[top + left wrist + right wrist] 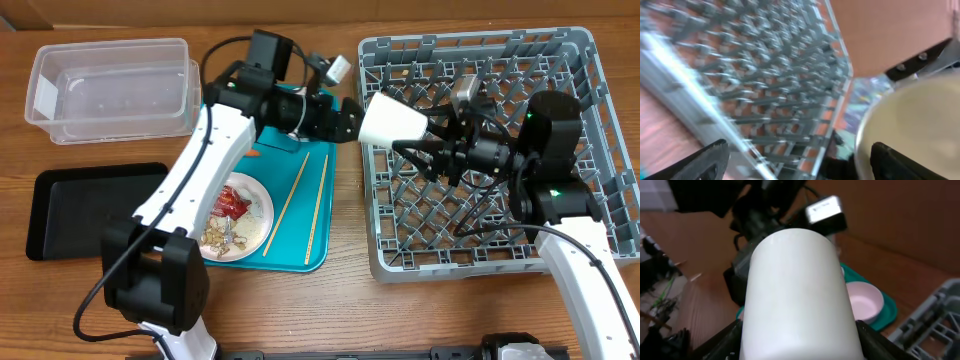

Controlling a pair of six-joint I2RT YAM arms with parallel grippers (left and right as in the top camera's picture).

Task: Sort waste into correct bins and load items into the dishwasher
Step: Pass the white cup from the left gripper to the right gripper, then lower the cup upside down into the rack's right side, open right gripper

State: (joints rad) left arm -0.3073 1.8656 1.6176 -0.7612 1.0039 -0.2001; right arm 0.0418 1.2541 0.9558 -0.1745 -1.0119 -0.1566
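Both arms meet over the dish rack's point(372, 215) left wall: the right hand point(428, 128) pinches the white cup point(390, 120) (tipped sideways, mouth leftward), while the left hand point(346, 120) sits spread at its rim.

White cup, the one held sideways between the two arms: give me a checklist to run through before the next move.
1. Right fingers flank the cup on both sides: ok.
2. Left fingers spread apart, with lattice showing between them: ok.
3. Left fingers free of the cup: cannot tell. One overlaps it in the left wrist view.
4. Cup above the dish rack: ok, though only over its left edge.
5. Cup turned mouth down for the pegs: not ok, it lies sideways.
6. Pegs directly under the cup free: cannot tell, the cup and arms hide them.
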